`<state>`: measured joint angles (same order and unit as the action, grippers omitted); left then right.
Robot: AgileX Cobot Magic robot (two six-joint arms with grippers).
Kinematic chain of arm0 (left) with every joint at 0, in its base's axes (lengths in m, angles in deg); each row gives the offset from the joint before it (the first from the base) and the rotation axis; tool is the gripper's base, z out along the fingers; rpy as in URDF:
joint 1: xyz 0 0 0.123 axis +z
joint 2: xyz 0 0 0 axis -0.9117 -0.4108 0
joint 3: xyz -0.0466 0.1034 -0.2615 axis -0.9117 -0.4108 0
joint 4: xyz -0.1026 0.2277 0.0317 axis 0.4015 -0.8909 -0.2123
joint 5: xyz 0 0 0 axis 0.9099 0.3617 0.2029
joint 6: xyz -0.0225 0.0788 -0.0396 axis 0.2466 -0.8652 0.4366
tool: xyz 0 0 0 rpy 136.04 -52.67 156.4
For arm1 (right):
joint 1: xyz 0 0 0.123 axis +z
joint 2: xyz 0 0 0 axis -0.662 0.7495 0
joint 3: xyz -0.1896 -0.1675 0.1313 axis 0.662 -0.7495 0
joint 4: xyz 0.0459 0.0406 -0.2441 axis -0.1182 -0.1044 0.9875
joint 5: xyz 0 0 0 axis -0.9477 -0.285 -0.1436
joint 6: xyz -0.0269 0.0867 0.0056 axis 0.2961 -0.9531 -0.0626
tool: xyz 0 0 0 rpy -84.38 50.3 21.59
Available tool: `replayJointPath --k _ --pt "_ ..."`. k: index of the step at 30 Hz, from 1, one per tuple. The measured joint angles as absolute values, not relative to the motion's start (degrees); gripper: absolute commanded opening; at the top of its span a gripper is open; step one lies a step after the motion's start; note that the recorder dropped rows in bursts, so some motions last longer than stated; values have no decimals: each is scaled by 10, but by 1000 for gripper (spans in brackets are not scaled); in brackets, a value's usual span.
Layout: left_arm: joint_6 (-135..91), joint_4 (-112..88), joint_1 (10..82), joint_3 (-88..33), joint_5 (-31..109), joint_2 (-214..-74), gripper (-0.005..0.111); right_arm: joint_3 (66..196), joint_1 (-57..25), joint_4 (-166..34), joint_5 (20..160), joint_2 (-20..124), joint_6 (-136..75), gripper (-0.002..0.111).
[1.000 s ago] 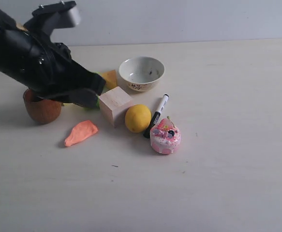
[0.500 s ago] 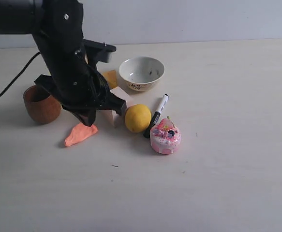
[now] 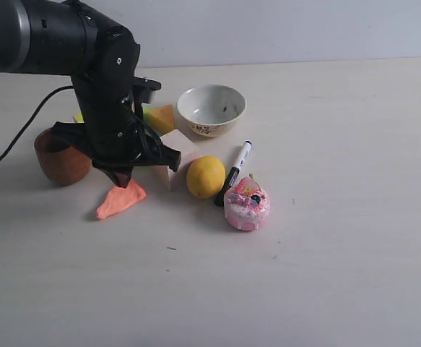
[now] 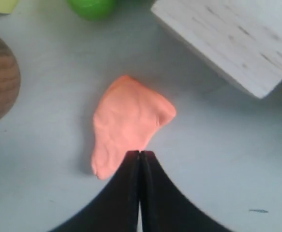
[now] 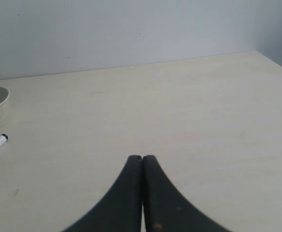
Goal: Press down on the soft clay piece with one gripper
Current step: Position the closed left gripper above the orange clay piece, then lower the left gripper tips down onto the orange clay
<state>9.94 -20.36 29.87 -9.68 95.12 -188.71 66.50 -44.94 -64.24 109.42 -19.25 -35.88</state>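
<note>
The soft clay piece (image 3: 120,200) (image 4: 127,123), a flat salmon-orange teardrop, lies on the table in front of the wooden cube (image 3: 172,155) (image 4: 232,38). My left gripper (image 3: 123,179) (image 4: 140,153) points straight down over the clay's upper end, jaws shut with nothing between them. In the left wrist view the tips overlap the clay's near edge; whether they touch it I cannot tell. My right gripper (image 5: 142,158) is shut and empty over bare table, out of the exterior view.
A brown wooden cup (image 3: 61,160) stands left of the clay. An orange wedge (image 3: 161,118), a white bowl (image 3: 211,108), a yellow lemon (image 3: 206,176), a black marker (image 3: 233,172) and a pink toy cake (image 3: 247,205) lie to the right. A green ball (image 4: 92,7) sits behind the clay.
The left arm has swung from a low slant at the left to upright, and its shut tips have come down over the clay's upper end. The clay has not moved.
</note>
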Motion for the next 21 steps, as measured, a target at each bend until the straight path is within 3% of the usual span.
replayJointPath --k 21 --pt "2 -165 320 -94 936 -1922 0 665 -449 -642 1094 -192 -359 0"
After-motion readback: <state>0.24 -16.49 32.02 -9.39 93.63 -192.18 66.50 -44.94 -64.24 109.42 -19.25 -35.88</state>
